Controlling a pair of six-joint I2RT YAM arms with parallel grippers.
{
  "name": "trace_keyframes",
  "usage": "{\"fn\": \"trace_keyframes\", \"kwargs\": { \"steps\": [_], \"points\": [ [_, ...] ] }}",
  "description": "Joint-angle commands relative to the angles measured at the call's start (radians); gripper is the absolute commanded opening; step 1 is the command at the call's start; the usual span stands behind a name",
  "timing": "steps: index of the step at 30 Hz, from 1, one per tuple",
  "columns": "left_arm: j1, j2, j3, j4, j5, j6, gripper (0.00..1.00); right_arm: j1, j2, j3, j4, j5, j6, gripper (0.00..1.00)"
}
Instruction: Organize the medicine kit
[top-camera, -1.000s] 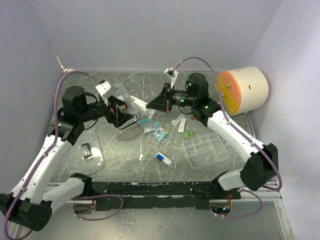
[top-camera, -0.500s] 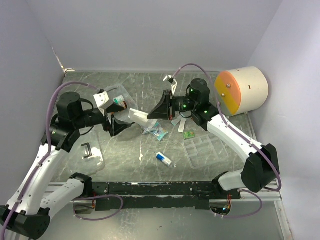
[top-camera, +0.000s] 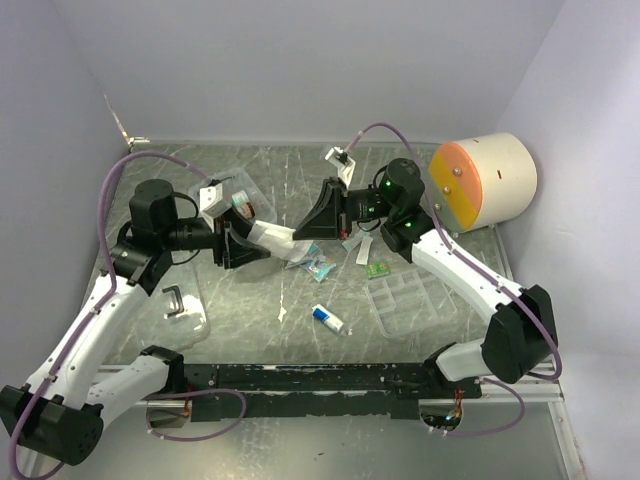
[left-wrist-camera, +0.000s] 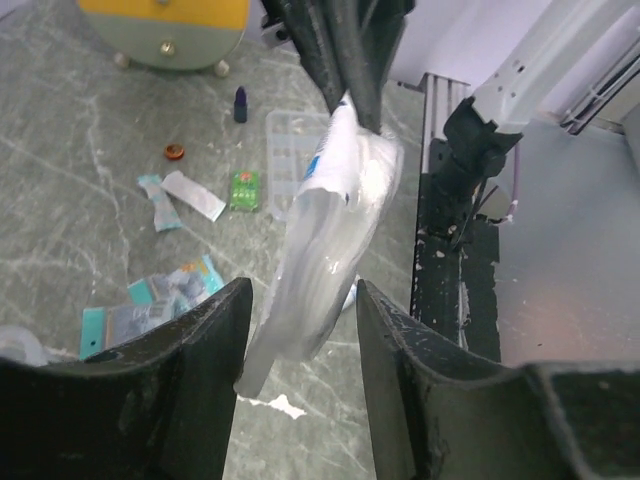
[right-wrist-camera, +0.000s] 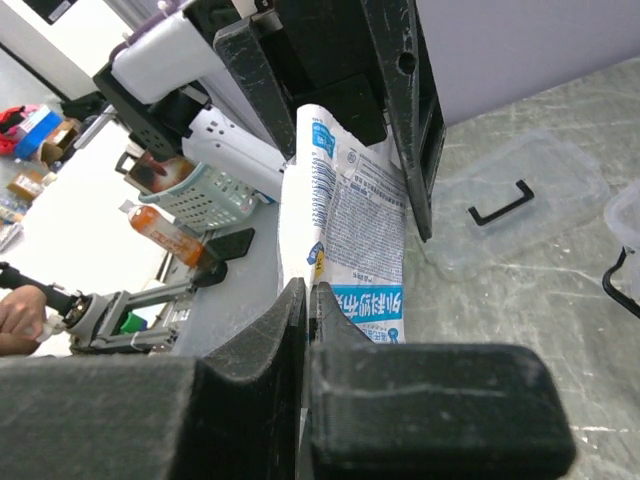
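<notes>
**Entry: medicine kit, hand-over in mid-air**

**Location of kit:**
- The clear box (top-camera: 215, 183) is found at the far left of the table, behind the left arm.
- Its lid (top-camera: 195, 315) is laid flat near the left arm.
- The divided tray insert (top-camera: 412, 292) is laid near the right arm.

**Jaws:**
- The right gripper (right-wrist-camera: 306, 300) is clamped on a white printed packet (left-wrist-camera: 330, 240).
- The left gripper (left-wrist-camera: 303, 300) is held with its jaws apart, one on either side of the packet's free end.

**Hazards, as judged:**
- The limp packet may be dropped if it is released before the left jaws are closed.
- It may be creased or torn if it is pulled while gripped at both ends.

**Count:**
- Box, lid, tray insert and held packet: one of each.
- White-and-blue tube (top-camera: 327, 318): one.
- Green packet (top-camera: 377, 270): one.
- White strip (top-camera: 362, 250): one.
- Dark dropper bottle (left-wrist-camera: 240, 103): one.
- Orange cap (left-wrist-camera: 174, 152): one.
- Teal sachets (top-camera: 312, 263): a heap whose number cannot be told.
- Cream-and-orange cylinder (top-camera: 490, 180): one.
</notes>
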Motion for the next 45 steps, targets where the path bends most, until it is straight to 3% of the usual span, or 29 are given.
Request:
{"fn": "trace_keyframes", "kwargs": {
  "steps": [1, 6, 10, 11, 12, 15, 16, 19, 24, 26, 30, 34, 38, 43, 45],
  "points": [
    [0.003, -0.031, -0.029, 0.153, 0.105, -0.077, 0.55, 0.007, 0.025, -0.016, 0.198, -0.03, 0.151, 0.0],
    [0.003, -0.014, -0.012, 0.155, 0.107, -0.082, 0.47, 0.012, 0.035, -0.019, 0.222, -0.033, 0.173, 0.0],
    [0.003, 0.012, 0.003, 0.121, 0.108, -0.061, 0.21, 0.012, 0.044, -0.013, 0.15, -0.02, 0.12, 0.0],
    [0.003, 0.018, 0.007, 0.102, 0.098, -0.05, 0.12, 0.012, 0.044, -0.016, 0.14, -0.011, 0.112, 0.06],
    [0.003, 0.028, 0.016, 0.067, 0.074, -0.023, 0.08, 0.012, 0.04, -0.023, 0.131, 0.0, 0.102, 0.2],
    [0.003, 0.05, 0.033, -0.021, 0.005, 0.012, 0.07, 0.007, 0.014, -0.028, 0.04, 0.07, 0.001, 0.63],
    [0.003, 0.057, 0.038, -0.042, -0.014, 0.014, 0.07, 0.0, 0.005, -0.02, -0.035, 0.117, -0.041, 0.71],
    [0.004, 0.084, 0.066, -0.061, -0.085, -0.024, 0.07, -0.031, -0.015, 0.013, -0.139, 0.263, -0.082, 0.81],
    [0.007, 0.169, 0.161, -0.113, -0.213, -0.104, 0.09, -0.039, -0.073, 0.051, -0.381, 0.658, -0.174, 0.85],
    [0.013, 0.233, 0.248, -0.262, -0.264, -0.068, 0.07, -0.04, -0.094, 0.073, -0.453, 0.746, -0.198, 0.85],
    [0.026, 0.316, 0.338, -0.431, -0.389, 0.016, 0.07, -0.04, -0.119, 0.129, -0.564, 0.845, -0.242, 0.84],
    [0.071, 0.407, 0.424, -0.486, -0.489, 0.067, 0.07, -0.038, -0.168, 0.12, -0.613, 0.9, -0.253, 0.83],
    [0.118, 0.419, 0.438, -0.384, -0.511, -0.05, 0.07, -0.031, -0.222, 0.027, -0.578, 0.939, -0.208, 0.8],
    [0.119, 0.355, 0.251, -0.076, -0.623, -0.385, 0.07, -0.009, -0.303, -0.131, -0.474, 1.022, -0.098, 0.75],
    [0.119, 0.384, 0.255, -0.109, -0.698, -0.48, 0.07, -0.008, -0.312, -0.131, -0.497, 1.052, -0.046, 0.75]
  ]
}}
